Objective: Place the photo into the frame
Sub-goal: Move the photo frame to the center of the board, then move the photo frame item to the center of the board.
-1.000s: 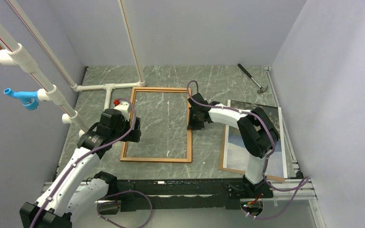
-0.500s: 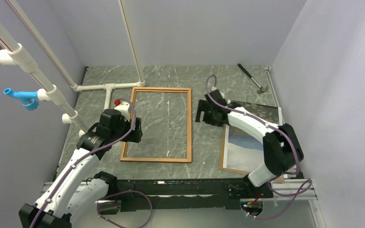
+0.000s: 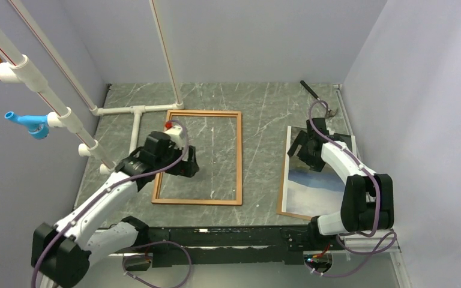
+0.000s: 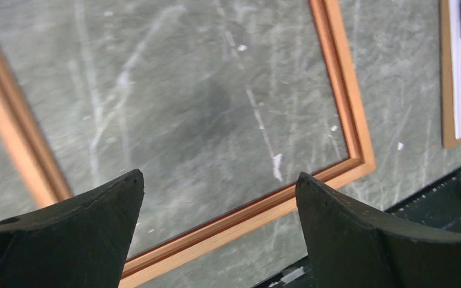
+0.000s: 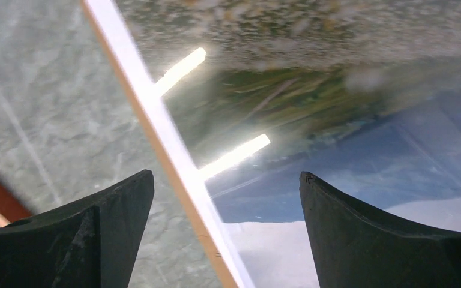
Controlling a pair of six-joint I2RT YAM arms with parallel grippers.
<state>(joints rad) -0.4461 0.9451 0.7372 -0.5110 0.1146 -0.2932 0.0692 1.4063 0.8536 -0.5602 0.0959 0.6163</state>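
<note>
left end effector (image 4: 219, 180) released over frame (image 3: 240, 157), right end effector (image 5: 227, 177) released above photo (image 3: 319, 193)

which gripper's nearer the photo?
Right. The right gripper is open above the left edge of the photo; the left gripper is over the frame, well clear of it.

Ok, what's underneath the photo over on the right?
A brown panel lies flat under the photo. Only thin strips of it show along two of the photo's edges. The rest is covered by the print, so its surface cannot be seen.
</note>
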